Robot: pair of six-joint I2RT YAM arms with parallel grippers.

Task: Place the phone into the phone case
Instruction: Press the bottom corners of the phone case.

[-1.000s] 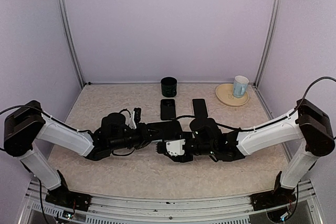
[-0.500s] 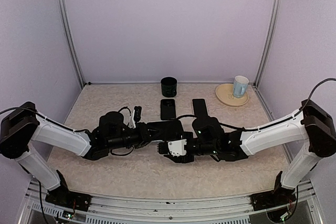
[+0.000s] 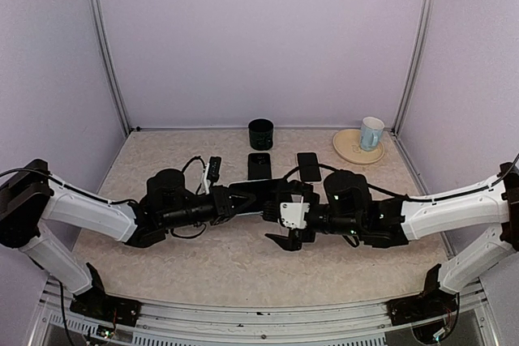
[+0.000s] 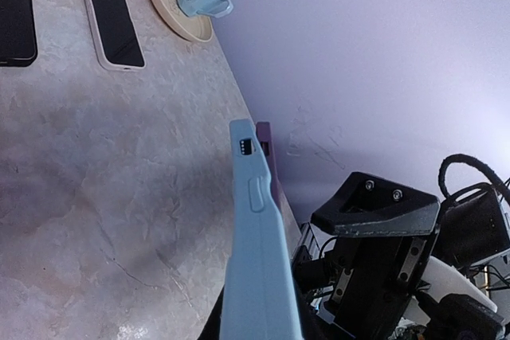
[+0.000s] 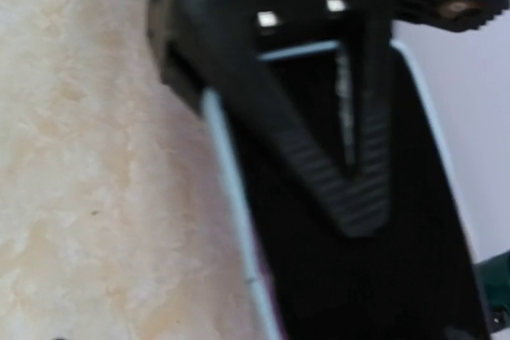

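My left gripper clamps the pale blue rubbery phone case on edge, raised off the beige marbled table, a thin purple edge showing behind it. My right gripper gapes wide just beside it.

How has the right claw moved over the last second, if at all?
Yes. The right claw has drawn back rightward, ending further right of the black cup than before.

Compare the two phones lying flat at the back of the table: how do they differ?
The left phone is all black; the right phone has a pale rim. The right phone lies nearer the plate, the left phone nearer the black cup. Both lie flat, dark face up, side by side.
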